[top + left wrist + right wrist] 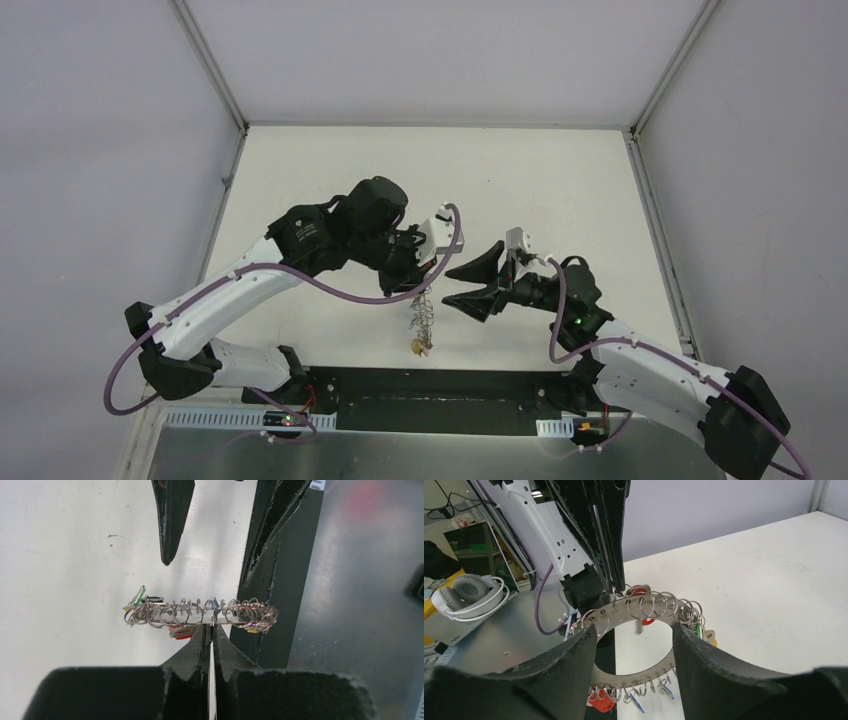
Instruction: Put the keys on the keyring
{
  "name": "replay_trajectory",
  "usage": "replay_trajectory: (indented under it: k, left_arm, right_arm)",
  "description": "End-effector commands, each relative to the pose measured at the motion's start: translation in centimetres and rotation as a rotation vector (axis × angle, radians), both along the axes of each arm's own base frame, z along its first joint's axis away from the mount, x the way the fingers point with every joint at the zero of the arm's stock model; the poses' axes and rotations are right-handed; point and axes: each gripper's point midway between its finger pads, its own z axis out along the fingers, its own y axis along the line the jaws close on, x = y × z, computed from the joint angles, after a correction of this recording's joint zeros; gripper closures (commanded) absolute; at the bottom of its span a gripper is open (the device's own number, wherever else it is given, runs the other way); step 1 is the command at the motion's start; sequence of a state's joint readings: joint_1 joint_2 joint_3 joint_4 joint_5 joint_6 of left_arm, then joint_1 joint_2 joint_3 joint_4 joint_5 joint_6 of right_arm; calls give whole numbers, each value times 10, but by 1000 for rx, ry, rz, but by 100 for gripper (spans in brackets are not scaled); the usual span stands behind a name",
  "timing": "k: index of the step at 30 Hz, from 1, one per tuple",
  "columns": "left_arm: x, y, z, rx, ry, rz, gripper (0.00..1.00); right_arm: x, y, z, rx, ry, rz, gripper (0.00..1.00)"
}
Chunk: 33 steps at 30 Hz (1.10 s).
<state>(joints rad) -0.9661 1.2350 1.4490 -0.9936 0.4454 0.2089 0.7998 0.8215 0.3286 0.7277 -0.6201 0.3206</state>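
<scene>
**Overhead view:** the keyring appeared edge-on and small, its tags indistinct. **Right wrist view:** two black fingers covered both flanks of the keyring. The separate keys could not be told from its fringe. The left gripper, descending from the keyring's 12 o'clock, was clamped on its rim and held it upright. The right gripper, at 2 o'clock and pointing toward 9 o'clock, stood spread and empty just beside the keyring.

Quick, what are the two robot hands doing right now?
Left gripper: closed, pinching the edge of the keyring.
Right gripper: open, holding nothing.
</scene>
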Motion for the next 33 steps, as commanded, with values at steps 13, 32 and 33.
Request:
replay_trajectory:
  k: [13, 32, 33]
  left_arm:
    - [7, 6, 17, 102, -108, 5, 100]
    - [1, 5, 9, 117, -86, -22, 100]
    - [1, 5, 8, 119, -85, -22, 100]
  right_arm:
    - [-21, 32, 38, 100, -84, 158, 59]
    - [-16, 51, 33, 88, -93, 145, 73]
    - [-17, 52, 33, 88, -93, 147, 76]
